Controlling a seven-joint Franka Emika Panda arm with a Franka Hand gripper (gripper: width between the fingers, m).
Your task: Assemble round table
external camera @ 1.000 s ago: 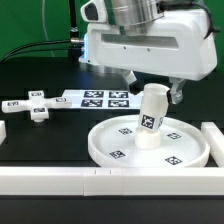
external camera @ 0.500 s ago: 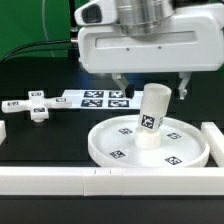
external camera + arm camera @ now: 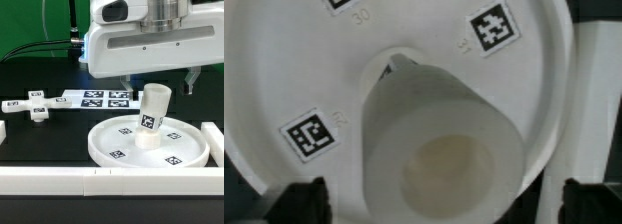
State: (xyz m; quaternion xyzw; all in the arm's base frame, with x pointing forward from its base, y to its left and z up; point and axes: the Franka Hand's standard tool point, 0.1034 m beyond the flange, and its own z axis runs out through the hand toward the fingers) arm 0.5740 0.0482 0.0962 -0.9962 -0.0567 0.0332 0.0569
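The leg (image 3: 150, 120) stood slightly tilted at the middle of the round disc (image 3: 100, 150), on the exterior view's right. The marker board (image 3: 105, 98) lay behind the disc; the cross-shaped foot (image 3: 38, 105) lay well apart at the left. A border block (image 3: 60, 180) ran before the disc. The gripper (image 3: 157, 86) hung above the leg, fingers spread either side of it.

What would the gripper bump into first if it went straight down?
Probably the leg standing on the round disc. The open gripper hangs right above it, so it might slide down around the leg instead; depth is unclear.
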